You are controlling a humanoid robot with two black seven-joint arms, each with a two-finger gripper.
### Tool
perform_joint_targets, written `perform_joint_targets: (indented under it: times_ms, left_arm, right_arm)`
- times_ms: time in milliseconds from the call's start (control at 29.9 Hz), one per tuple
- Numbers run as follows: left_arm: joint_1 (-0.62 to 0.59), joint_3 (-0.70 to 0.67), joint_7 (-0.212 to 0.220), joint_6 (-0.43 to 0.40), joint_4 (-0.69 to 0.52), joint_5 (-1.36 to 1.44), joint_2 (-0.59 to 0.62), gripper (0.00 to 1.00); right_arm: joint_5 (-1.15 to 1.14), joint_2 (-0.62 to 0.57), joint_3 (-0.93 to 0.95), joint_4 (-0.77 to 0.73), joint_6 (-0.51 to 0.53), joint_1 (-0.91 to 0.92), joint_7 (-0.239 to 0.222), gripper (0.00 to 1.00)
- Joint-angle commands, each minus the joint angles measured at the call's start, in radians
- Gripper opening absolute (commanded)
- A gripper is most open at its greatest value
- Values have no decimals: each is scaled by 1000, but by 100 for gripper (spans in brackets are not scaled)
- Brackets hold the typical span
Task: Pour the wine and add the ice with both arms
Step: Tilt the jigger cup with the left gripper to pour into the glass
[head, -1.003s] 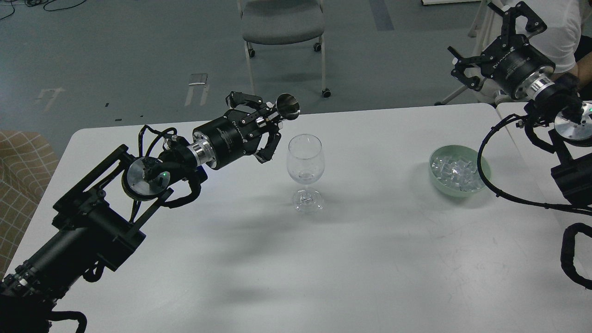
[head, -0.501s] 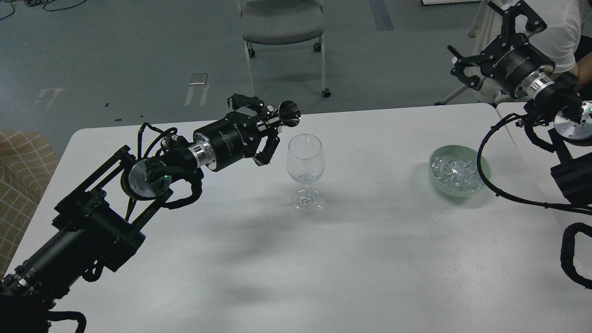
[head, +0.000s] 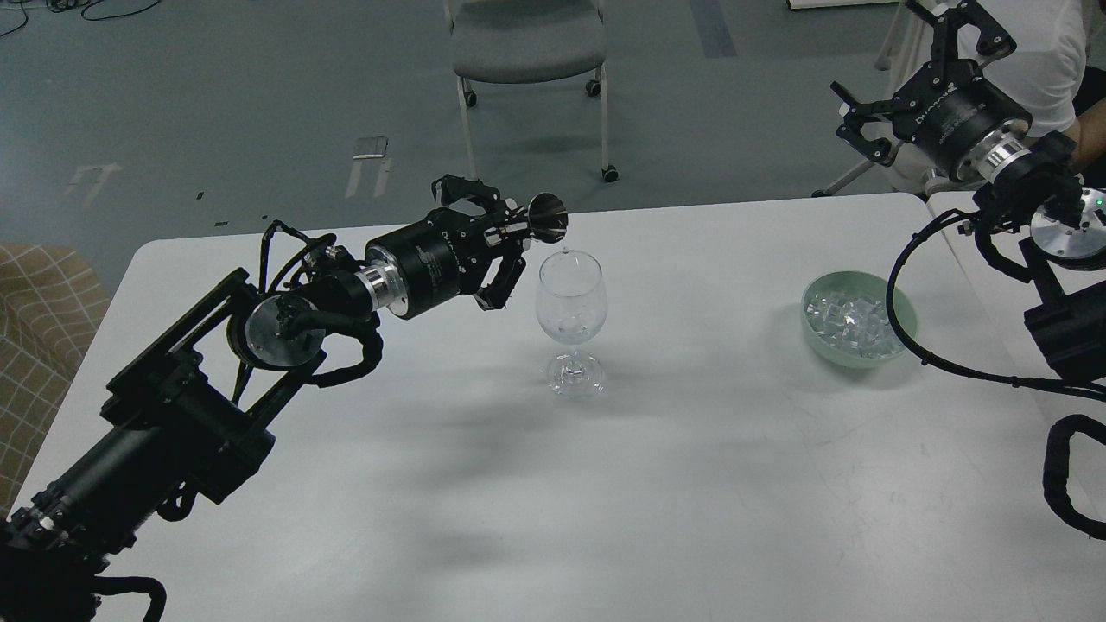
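Note:
A clear wine glass [head: 570, 298] stands upright mid-table. A little clear wine [head: 567, 329] lies in the bottom of its bowl, barely visible. My left gripper [head: 505, 235] is shut on a small shiny metal measuring cup [head: 547, 217], held tipped on its side just above and left of the glass rim, mouth facing right. The ice [head: 851, 321], many small clear cubes, fills a pale green bowl [head: 899, 337] at the right. My right gripper [head: 899, 73] is open and empty, raised high beyond the table's far right corner, well above the bowl.
The white table [head: 691, 484] has its far edge just behind the glass. A grey wheeled chair [head: 527, 43] stands on the floor beyond. A person in a white shirt [head: 1050, 60] is behind my right arm. A second table edge [head: 959, 233] adjoins at right.
My left gripper has moved slightly down, bringing the tipped cup's mouth closer over the glass rim. My right gripper has shifted a little upward.

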Motion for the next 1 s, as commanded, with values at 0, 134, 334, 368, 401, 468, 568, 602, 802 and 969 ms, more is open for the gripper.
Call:
perform_joint_targets:
  times_ms: [0,134,334,368,401,468,568,602,802,969]
  left_arm:
    - [0,1,0,1,0,5,0,1]
    - [-3,2,0,1,0,6,5,2]
    - [-3,2,0,-4,0,69,5,2]
    - [-3,2,0,-5,0,75,5,2]
    - [-3,2,3,-5,0,79,5,2]
    - [-3,2,3,-5,0,80,5,1]
    - [-3,7,3,-4,0,88,6,1]
    - [-3,5,5,-4,-3,106,6,1]
    - [-4,4,14,-7,-3,160,8,1]
    - [-12,5,15,-15,-9,164,6,0]
  right_arm:
    - [2,-1,0,1,0,4,0,100]
    - [2,-1,2,1,0,5,0,100]
    - [2,1,3,3,0,5,0,100]
    - [2,1,3,4,0,5,0,100]
    - [2,1,3,8,0,5,0,100]
    - [2,-1,3,9,0,5,0,100]
    - [2,-2,3,9,0,5,0,100]
    - [2,-2,3,9,0,7,0,100]
    - [2,1,5,23,0,5,0,100]
    - [2,1,5,24,0,5,0,100]
